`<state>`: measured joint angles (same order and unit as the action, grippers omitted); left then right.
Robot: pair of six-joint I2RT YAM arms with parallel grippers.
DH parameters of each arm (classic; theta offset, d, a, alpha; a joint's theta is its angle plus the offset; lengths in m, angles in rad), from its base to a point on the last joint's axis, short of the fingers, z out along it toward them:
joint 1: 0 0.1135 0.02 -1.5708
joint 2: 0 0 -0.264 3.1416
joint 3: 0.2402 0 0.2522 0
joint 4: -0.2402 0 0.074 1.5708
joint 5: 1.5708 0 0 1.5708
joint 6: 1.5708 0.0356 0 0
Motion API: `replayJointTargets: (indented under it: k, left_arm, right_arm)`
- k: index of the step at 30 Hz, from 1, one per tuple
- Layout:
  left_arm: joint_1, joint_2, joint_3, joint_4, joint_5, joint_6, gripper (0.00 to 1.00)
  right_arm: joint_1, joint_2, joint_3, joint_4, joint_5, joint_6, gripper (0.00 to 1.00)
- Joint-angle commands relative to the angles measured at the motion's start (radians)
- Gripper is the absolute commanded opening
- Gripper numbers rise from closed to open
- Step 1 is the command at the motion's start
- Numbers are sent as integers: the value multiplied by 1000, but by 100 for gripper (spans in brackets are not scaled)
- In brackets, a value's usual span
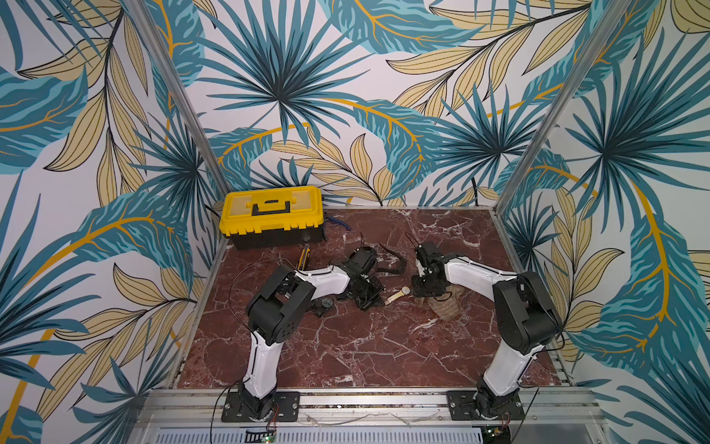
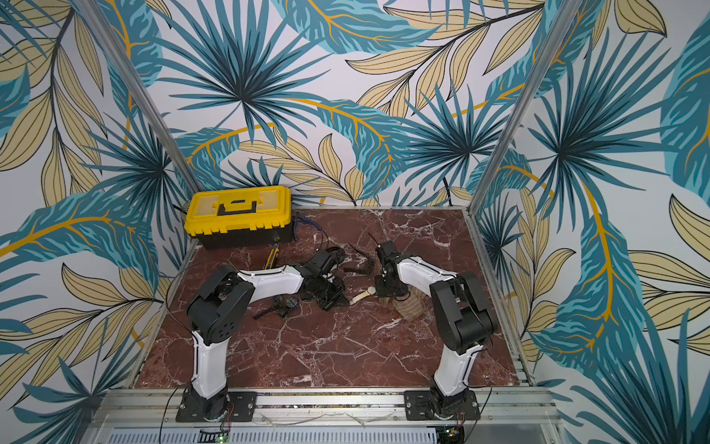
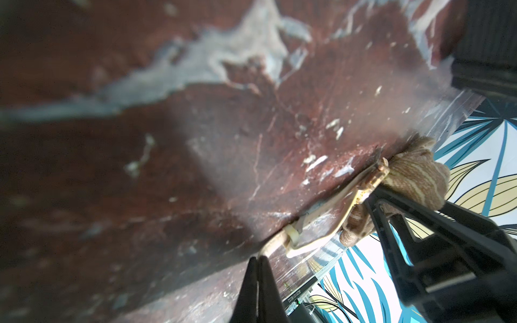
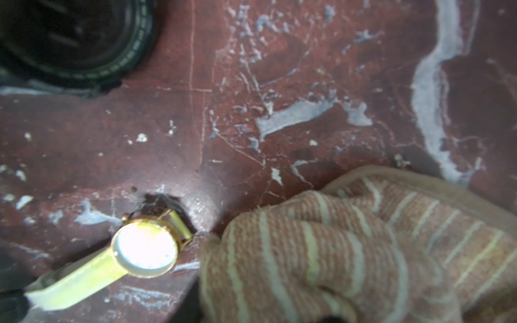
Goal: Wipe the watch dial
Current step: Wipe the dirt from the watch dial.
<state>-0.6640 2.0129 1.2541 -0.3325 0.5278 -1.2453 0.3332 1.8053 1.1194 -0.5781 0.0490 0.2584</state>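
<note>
your watch (image 4: 145,249) lies dial-up on the surface (image 4: 307,70), just beside the striped cloth (image 4: 349,251): gold case, glaring white dial, pale yellow strap. left jaws pinch the strap's end; right jaws are closing on the bunched cloth.

Both our arms reach forward and bend down toward the middle. Our left gripper (image 3: 258,260) is pinched closed on the watch strap (image 4: 84,276). Our right gripper (image 1: 422,290) points downward, and its jaws are partly open, closing.
</note>
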Motion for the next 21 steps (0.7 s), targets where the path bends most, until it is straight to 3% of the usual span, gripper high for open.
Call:
replayJointTargets:
  k: [1, 5, 8, 14, 21]
  left_arm:
    - [2, -38, -28, -17, 0, 15, 0]
    - [2, -36, -25, -16, 4, 19, 0]
    - [3, -34, -24, -17, 11, 21, 0]
    - [1, -27, -20, -16, 21, 26, 0]
    - [-2, -22, -19, -17, 21, 24, 0]
  right_arm:
    - [-3, 6, -19, -12, 26, 1, 20]
    - [-3, -15, -23, -10, -24, -38, 6]
    - [-1, -74, -33, 7, -89, -63, 1]
    - [13, -145, 1, -18, -196, -84, 0]
    - [35, -57, 85, -54, -271, -84, 0]
